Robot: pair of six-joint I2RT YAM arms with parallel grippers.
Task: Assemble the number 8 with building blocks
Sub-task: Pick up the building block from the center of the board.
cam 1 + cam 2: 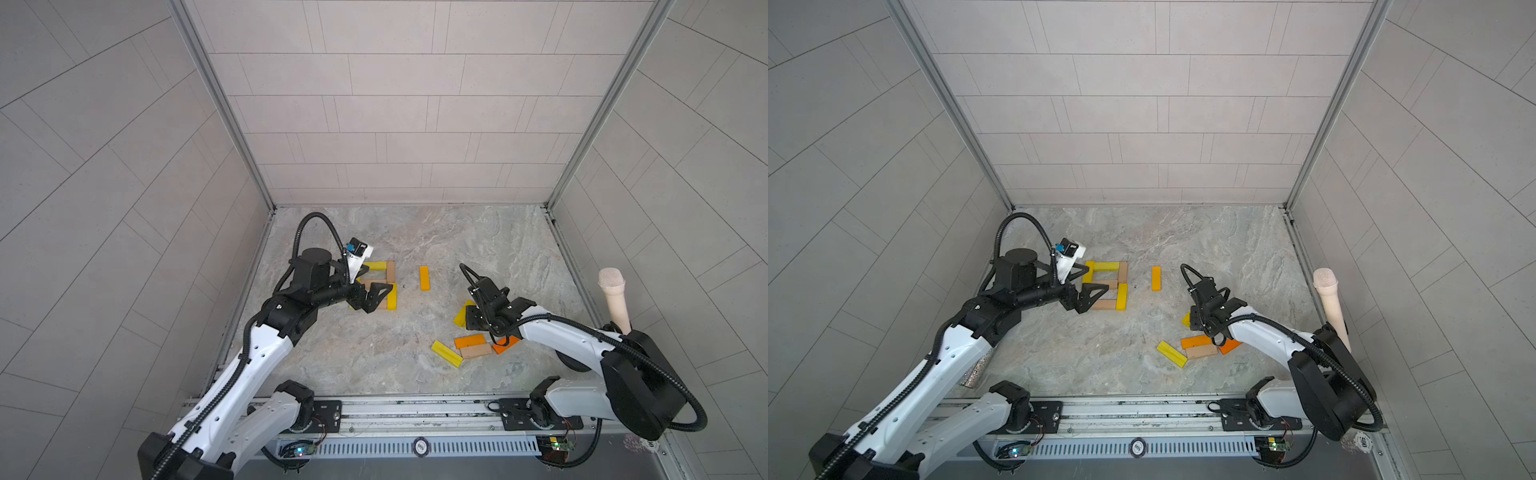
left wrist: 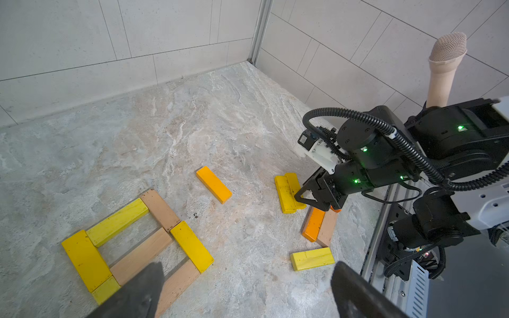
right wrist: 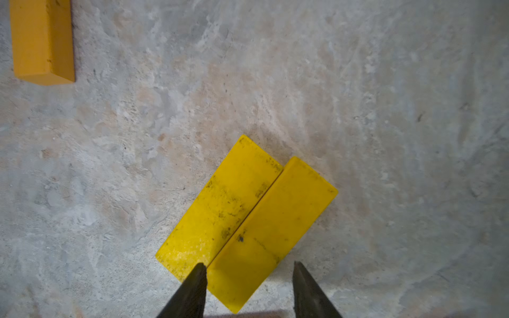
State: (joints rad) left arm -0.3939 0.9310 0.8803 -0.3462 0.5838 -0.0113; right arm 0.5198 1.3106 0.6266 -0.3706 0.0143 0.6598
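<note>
Number 8 (image 2: 140, 256) lies flat, left of bench (image 1: 457, 249) centre: seven bars, yellow and tan. Left gripper (image 2: 245, 274) hovers over its left side, fingers spread wide, holding nothing. Right gripper (image 3: 248, 265) low at near-right loose pile, fingers apart astride yellow block (image 3: 272, 220), gap showing on one side. Lone orange block (image 1: 1155, 278) mid-bench
</note>
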